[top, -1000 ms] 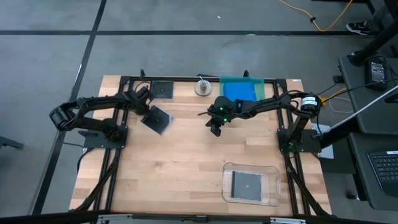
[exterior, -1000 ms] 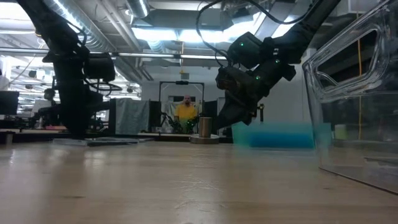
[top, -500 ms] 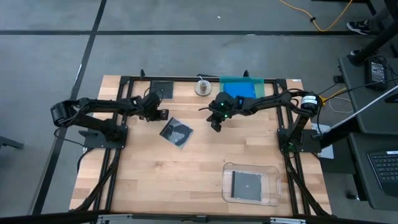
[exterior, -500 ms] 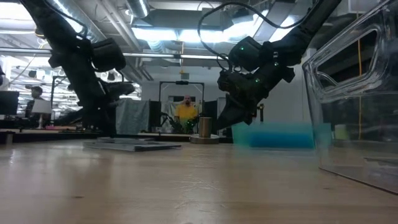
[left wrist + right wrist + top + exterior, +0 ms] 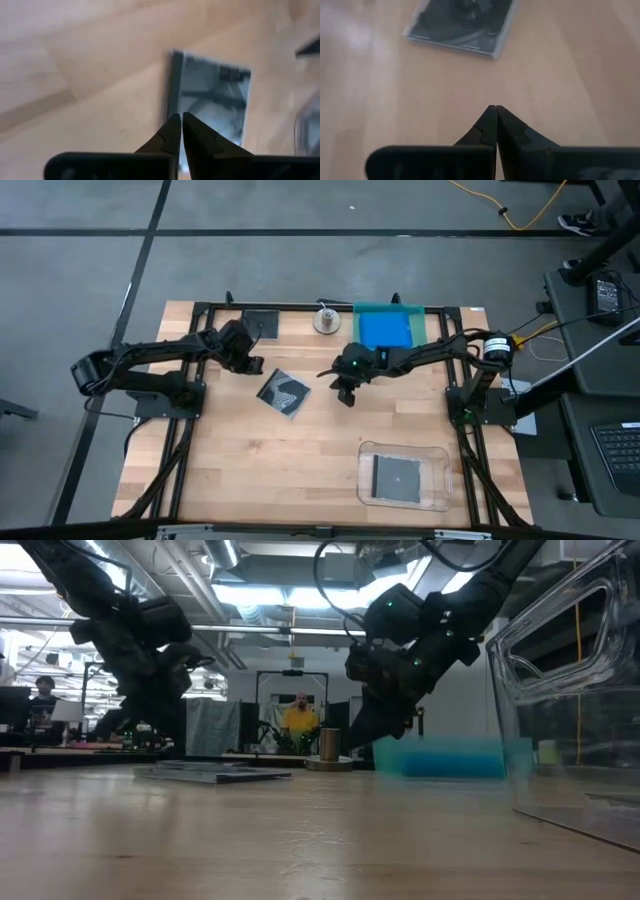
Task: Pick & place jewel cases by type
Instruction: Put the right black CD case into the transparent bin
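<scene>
The left claw (image 5: 250,364) has its two fingers (image 5: 170,135) pressed together with nothing between them (the wrist view shows the tips meeting in a point). It hangs above the counter (image 5: 300,460), just beside the dark jewel case (image 5: 284,391) lying flat and skewed on the wood, and is not touching it. In the left wrist view that case (image 5: 207,100) lies just past the fingertips.

The right claw (image 5: 345,392) is also closed tight on nothing, its tips together in the right wrist view (image 5: 495,112). It hovers over bare wood on the other side of the same dark case (image 5: 462,22), a short way from it.

Farther out, a second dark jewel case (image 5: 261,323) lies flat at the far edge of the counter, behind the left arm. A blue jewel case (image 5: 381,330) rests in the teal-green tray (image 5: 420,313) at the far edge, next to a small metal cylinder (image 5: 326,318). At the near right, the clear tray (image 5: 366,480) holds a third dark jewel case (image 5: 397,477), lying flat.

In the low view a person in yellow (image 5: 300,720) is in the room beyond.
</scene>
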`<state>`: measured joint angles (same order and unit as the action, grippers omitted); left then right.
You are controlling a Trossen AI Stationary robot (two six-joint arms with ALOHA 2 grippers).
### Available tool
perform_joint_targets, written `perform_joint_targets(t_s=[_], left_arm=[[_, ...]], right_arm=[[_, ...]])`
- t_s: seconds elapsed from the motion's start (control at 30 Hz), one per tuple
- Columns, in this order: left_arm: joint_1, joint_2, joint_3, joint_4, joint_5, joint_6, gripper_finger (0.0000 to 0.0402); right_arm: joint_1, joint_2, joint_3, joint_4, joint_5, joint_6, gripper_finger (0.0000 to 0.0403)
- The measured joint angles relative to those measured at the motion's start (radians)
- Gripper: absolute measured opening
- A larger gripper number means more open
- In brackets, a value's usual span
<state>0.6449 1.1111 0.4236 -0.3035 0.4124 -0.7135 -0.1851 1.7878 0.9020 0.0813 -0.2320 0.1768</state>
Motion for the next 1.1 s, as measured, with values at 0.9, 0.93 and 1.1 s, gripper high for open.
perform_joint_targets(t_s=[0.9, 0.93, 1.1], left_arm=[[-0.129, 0.285, 0.007, 0.170, 0.051, 0.051, 0.0206], [-0.139, 0.286, 0.006, 0.181, 0.050, 0.029, 0.0206], [-0.216, 0.290, 0.005, 0.224, 0.045, -0.101, 0.0206]], right_arm=[[0.142, 0.164, 0.003, 0.159, 0.030, 0.190, 0.0004], [0.142, 0.164, 0.003, 0.159, 0.030, 0.194, 0.0004], [0.142, 0.165, 0.002, 0.157, 0.026, 0.208, 0.0004]])
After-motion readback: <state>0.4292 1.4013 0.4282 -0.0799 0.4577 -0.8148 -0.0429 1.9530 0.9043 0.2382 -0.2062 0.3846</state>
